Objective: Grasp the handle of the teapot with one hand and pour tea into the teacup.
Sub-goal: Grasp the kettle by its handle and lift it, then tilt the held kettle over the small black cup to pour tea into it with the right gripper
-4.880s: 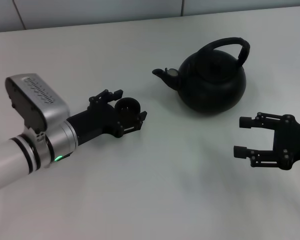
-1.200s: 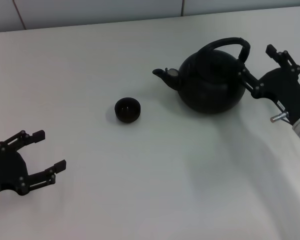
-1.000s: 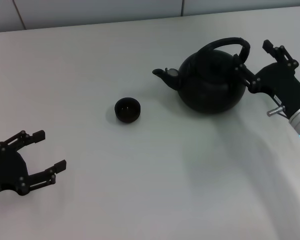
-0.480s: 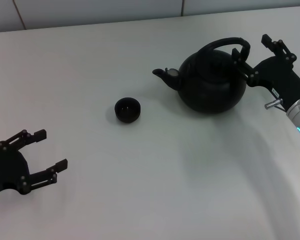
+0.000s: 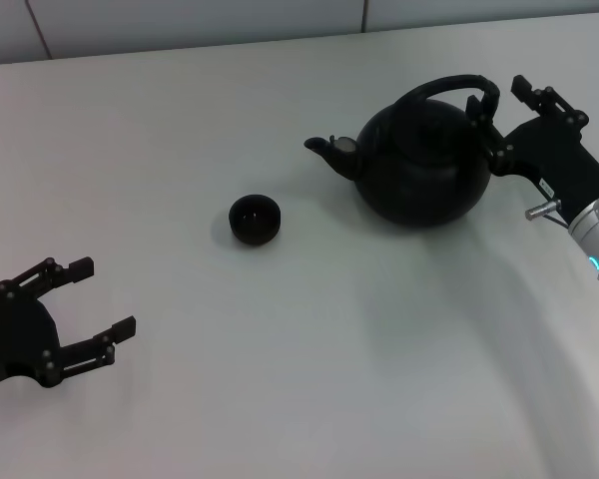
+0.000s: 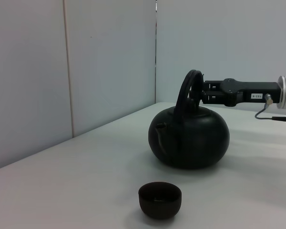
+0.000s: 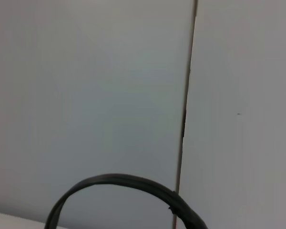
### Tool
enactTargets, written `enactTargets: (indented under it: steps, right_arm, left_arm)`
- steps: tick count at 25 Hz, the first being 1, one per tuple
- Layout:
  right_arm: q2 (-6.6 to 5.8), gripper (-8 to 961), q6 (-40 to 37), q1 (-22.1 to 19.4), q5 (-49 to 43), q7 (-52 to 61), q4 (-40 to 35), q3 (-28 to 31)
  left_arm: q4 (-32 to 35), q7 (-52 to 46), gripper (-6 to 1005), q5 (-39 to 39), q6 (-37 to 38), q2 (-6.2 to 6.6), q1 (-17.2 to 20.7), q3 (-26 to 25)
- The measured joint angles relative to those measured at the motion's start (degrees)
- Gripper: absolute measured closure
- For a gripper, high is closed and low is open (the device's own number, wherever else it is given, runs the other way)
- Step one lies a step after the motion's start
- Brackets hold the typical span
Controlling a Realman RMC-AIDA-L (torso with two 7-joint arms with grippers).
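You have the teapot (image 5: pixel 422 170) standing upright on the white surface, toward the far right of the head view; it is a large, round, matte black pot with a lidded top; its short spout (image 5: pixel 327 151) points toward the robot's left, at the side where the teacup sits. The handle (image 5: pixel 457 88) is a thick black arch rising over the pot's top, joined at both sides, and it stands upright rather than folded down. You see the teacup (image 5: pixel 255 219) well apart from the spout, nearer the robot; it is a tiny, low, bowl-like black cup without a handle, sitting upright with its mouth up.
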Motion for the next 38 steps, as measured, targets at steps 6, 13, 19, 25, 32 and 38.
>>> enactTargets:
  steps: [6,13,19,25,32,38]
  right_arm:
    - [-0.04,503,0.1,0.5,-0.4,3.7,-0.2,-0.4]
    - [-0.13,741,2.5,1.6,-0.3,6.9,-0.3,-0.2]
    - [-0.17,838,1.1,1.7,-0.1,7.7,-0.5,0.4]
    - [-0.25,870,-3.8,1.8,-0.1,9.3,-2.6,0.5]
    - [-0.4,871,-4.7,4.5,-0.6,14.4,-7.6,-1.7]
    - [-0.45,871,-3.4,6.7,-0.6,15.6,-8.9,-3.5]
  left_arm:
    - [0.0,0.0,130,0.0,0.0,0.0,0.0,0.0]
    - [0.0,0.0,129,-0.1,0.2,0.0,0.3,-0.2]
    - [-0.1,0.0,130,-0.1,0.2,-0.02,0.4,-0.3]
    - [-0.1,0.0,130,-0.1,0.1,-0.24,0.4,-0.3]
    - [0.0,0.1,129,-0.1,0.0,-0.34,0.4,-0.4]
    - [0.0,0.1,129,-0.1,0.0,-0.35,0.4,-0.4]
